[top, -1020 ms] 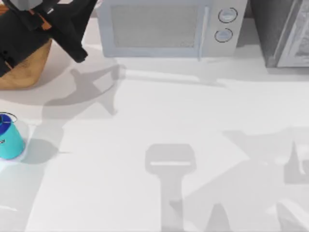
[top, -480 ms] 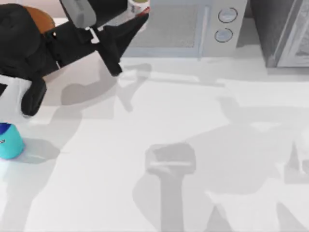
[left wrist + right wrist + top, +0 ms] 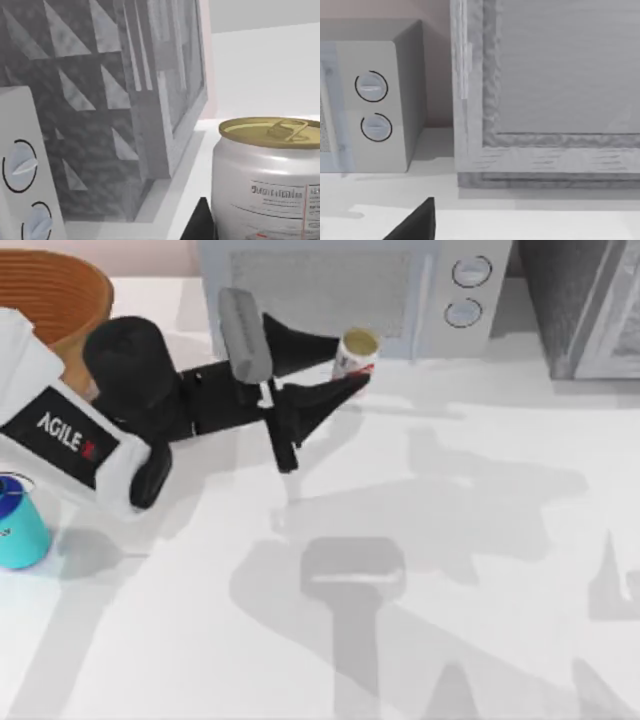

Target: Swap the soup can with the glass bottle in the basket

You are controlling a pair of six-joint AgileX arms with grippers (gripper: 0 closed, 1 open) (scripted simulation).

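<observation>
The soup can (image 3: pixel 355 350), red and white with a dull gold top, is held upright above the table in front of the microwave. My left gripper (image 3: pixel 350 360) is shut on it, one dark finger on each side. The left wrist view shows the soup can (image 3: pixel 270 180) close up, with its gold lid and pull tab. The wicker basket (image 3: pixel 50 290) stands at the far left corner, its ribbed orange inside visible. The teal glass bottle (image 3: pixel 15 525) stands on the table at the left edge, apart from the basket. A dark part of my right gripper (image 3: pixel 415 225) faces the microwave and cabinet.
A grey microwave (image 3: pixel 340 290) with two dials runs along the back edge, right behind the can. A grey cabinet (image 3: pixel 585 305) stands at the back right. The left arm's white body (image 3: pixel 70 435) lies between basket and bottle. The table's (image 3: pixel 450 570) middle and right side are bare.
My left arm has swung right from over the basket, carrying the soup can to the front of the microwave. The basket's inside is now uncovered. The bottle has not moved.
</observation>
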